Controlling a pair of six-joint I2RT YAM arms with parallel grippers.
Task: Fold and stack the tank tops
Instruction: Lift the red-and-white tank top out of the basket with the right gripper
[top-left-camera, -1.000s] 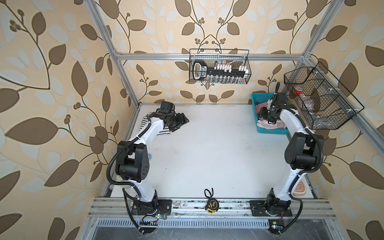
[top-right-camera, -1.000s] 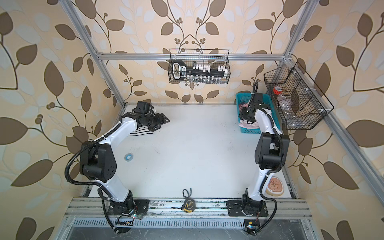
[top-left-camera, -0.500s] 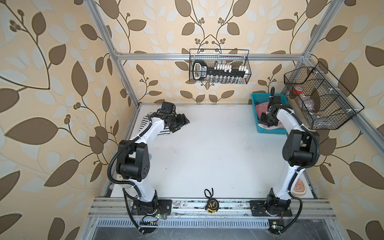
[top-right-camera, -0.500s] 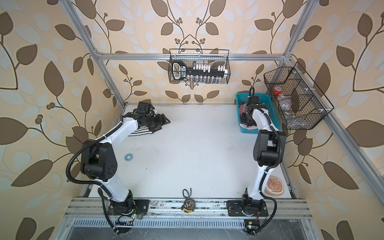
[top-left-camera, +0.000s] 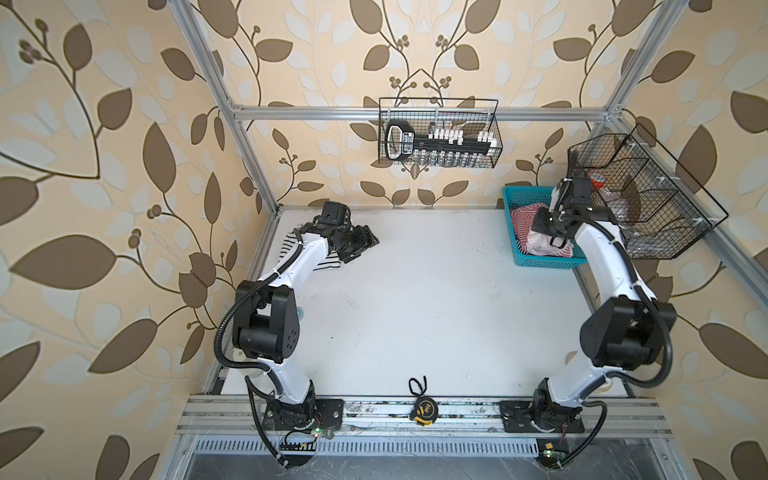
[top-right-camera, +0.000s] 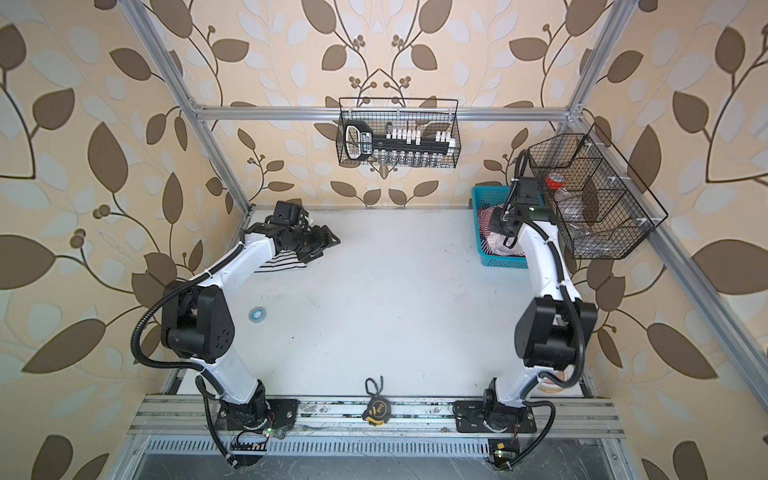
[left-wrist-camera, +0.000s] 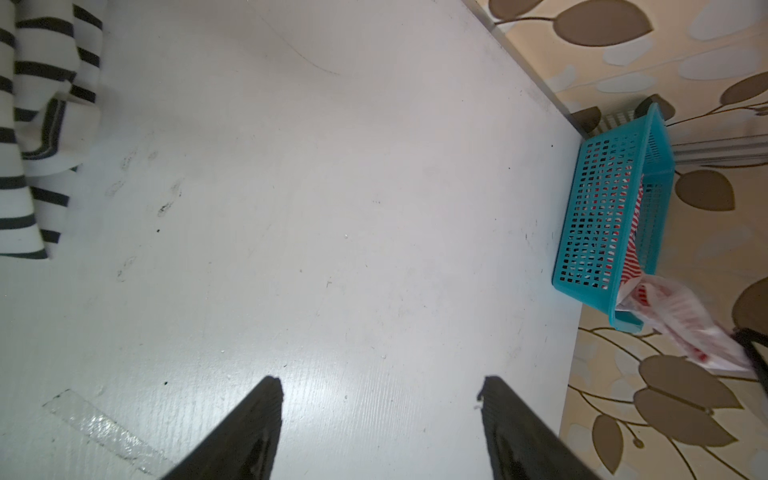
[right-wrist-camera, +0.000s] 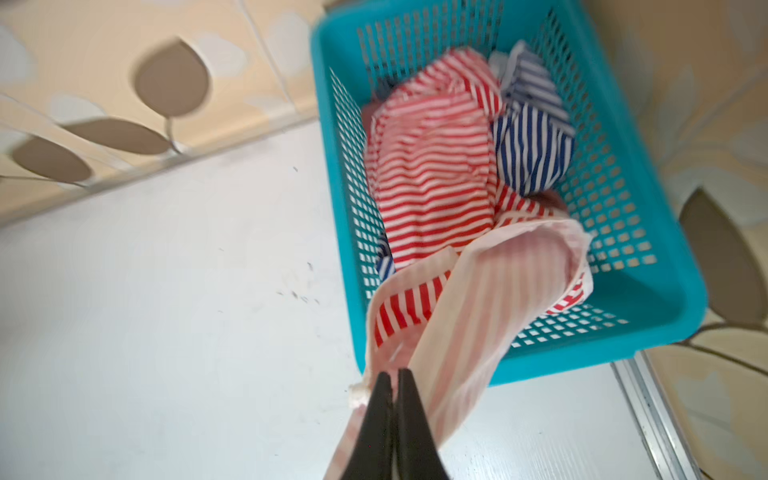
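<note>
The right gripper (right-wrist-camera: 394, 376) (pinching the red top (right-wrist-camera: 432, 183)) should lift quickly, high above the basket (top-left-camera: 540, 262) at the frame's right.

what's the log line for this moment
right gripper: shut on red-and-white tank top, partly out of turquoise basket | navy-and-white tank top: in basket | left gripper: open, empty, over table | black-and-white tank top: on table

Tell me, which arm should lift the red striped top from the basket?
The right arm, probably: its jaws are shut on the red striped top at the basket, while the left arm hovers with open jaws across the table.
</note>
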